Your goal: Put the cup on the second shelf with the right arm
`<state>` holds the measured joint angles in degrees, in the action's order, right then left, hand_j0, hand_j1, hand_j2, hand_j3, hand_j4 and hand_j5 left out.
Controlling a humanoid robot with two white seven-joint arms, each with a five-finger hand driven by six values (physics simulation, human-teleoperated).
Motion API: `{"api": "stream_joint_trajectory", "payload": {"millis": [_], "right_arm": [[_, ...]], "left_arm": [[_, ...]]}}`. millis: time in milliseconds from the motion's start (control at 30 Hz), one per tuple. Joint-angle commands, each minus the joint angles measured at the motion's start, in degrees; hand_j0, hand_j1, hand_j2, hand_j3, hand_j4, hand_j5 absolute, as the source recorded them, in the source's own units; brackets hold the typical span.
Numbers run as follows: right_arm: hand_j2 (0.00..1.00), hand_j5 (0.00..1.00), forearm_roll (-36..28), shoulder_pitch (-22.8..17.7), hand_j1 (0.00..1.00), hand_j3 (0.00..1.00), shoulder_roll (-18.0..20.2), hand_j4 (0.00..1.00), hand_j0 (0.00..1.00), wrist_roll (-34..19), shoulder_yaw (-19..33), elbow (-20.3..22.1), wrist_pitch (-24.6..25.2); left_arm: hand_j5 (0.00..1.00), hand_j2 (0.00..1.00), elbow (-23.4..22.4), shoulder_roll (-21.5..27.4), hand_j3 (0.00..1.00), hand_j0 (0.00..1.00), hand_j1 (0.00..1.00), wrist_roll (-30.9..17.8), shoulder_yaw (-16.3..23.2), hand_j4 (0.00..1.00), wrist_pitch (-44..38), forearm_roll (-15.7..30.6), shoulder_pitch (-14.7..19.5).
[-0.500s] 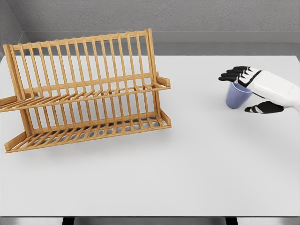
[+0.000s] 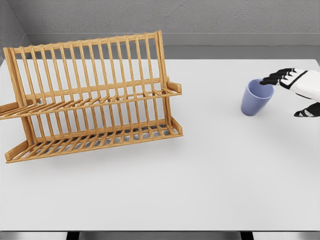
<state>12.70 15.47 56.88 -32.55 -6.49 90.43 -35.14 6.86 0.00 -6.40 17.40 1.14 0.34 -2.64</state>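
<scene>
Bright, even light falls from above on the flat white table, with no glare. The slatted two-tier wooden dish rack throws only a soft, faint shadow beneath itself (barely grey). Everything renders sharp, edges undistorted.

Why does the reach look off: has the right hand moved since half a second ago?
Yes. The right hand has drawn back toward the picture's right edge, away from the dish rack; only its fingers reach the cup rim.

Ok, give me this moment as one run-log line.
right hand: open, fingertips at cup rim, no grasp | cup: upright on table, right of rack | rack: both shelves bare | left arm: out of view
</scene>
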Motion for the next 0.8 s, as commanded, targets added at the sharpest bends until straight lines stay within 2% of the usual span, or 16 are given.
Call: {"api": "stream_joint_trajectory", "payload": {"millis": [0, 33, 133, 200, 233, 267, 367, 433, 533, 633, 767], "right_arm": [[1.0, 1.0, -0.22, 0.0, 1.0, 1.0, 0.43, 1.0, 1.0, -2.45, 0.78, 0.27, 0.14], [1.0, 1.0, -0.22, 0.35, 1.0, 1.0, 0.86, 1.0, 1.0, -2.45, 0.87, 0.54, 0.14], [1.0, 1.0, -1.27, 6.06, 1.0, 1.0, 0.69, 1.0, 1.0, -2.45, -0.18, 0.1, 0.14], [1.0, 1.0, -1.27, 13.53, 1.0, 1.0, -0.97, 1.0, 1.0, -2.45, -7.65, -3.23, 0.14], [1.0, 1.0, -1.01, 18.19, 1.0, 1.0, -3.26, 1.0, 1.0, -2.45, -12.84, -6.93, 0.14], [1.0, 1.0, -0.75, 20.56, 1.0, 1.0, -4.4, 1.0, 1.0, -2.45, -16.27, -8.78, 0.14], [1.0, 1.0, -0.31, 20.57, 1.0, 1.0, -4.58, 1.0, 1.0, -2.45, -19.08, -12.2, 0.14], [1.0, 1.0, 1.98, 20.57, 1.0, 1.0, -4.41, 1.0, 1.0, -2.45, -19.17, -12.47, 0.14], [1.0, 1.0, 2.07, 20.65, 1.0, 1.0, -4.76, 1.0, 1.0, -2.45, -20.22, -13.08, 0.14], [1.0, 1.0, 2.07, 23.82, 1.0, 1.0, -7.13, 1.0, 1.0, -2.45, -24.71, -18.44, 0.14], [1.0, 1.0, 1.98, 23.99, 1.0, 1.0, -7.57, 1.0, 1.0, -2.45, -25.41, -20.03, 0.14]], "left_arm": [[1.0, 1.0, 0.0, 0.0, 1.0, 1.0, 1.0, -0.01, 0.0, 1.0, 0.0, 0.01, 0.0], [1.0, 1.0, 0.0, 0.0, 1.0, 1.0, 1.0, -0.01, 0.0, 1.0, 0.0, 0.01, 0.0], [1.0, 1.0, 0.0, 0.0, 1.0, 1.0, 1.0, -0.01, 0.0, 1.0, 0.0, 0.01, 0.0], [1.0, 1.0, 0.0, 0.0, 1.0, 1.0, 1.0, -0.01, 0.0, 1.0, 0.0, 0.01, 0.0], [1.0, 1.0, 0.0, 0.0, 1.0, 1.0, 1.0, -0.01, 0.0, 1.0, 0.0, 0.01, 0.0], [1.0, 1.0, 0.0, 0.0, 1.0, 1.0, 1.0, -0.01, 0.0, 1.0, 0.0, 0.01, 0.0], [1.0, 1.0, 0.0, 0.0, 1.0, 1.0, 1.0, -0.01, 0.0, 1.0, 0.0, 0.01, 0.0], [1.0, 1.0, 0.0, 0.0, 1.0, 1.0, 1.0, -0.01, 0.0, 1.0, 0.0, 0.01, 0.0], [1.0, 1.0, 0.0, 0.0, 1.0, 1.0, 1.0, -0.01, 0.0, 1.0, 0.0, 0.01, 0.0], [1.0, 1.0, 0.0, 0.0, 1.0, 1.0, 1.0, -0.01, 0.0, 1.0, 0.0, 0.01, 0.0], [1.0, 1.0, 0.0, 0.0, 1.0, 1.0, 1.0, -0.01, 0.0, 1.0, 0.0, 0.01, 0.0]]}}
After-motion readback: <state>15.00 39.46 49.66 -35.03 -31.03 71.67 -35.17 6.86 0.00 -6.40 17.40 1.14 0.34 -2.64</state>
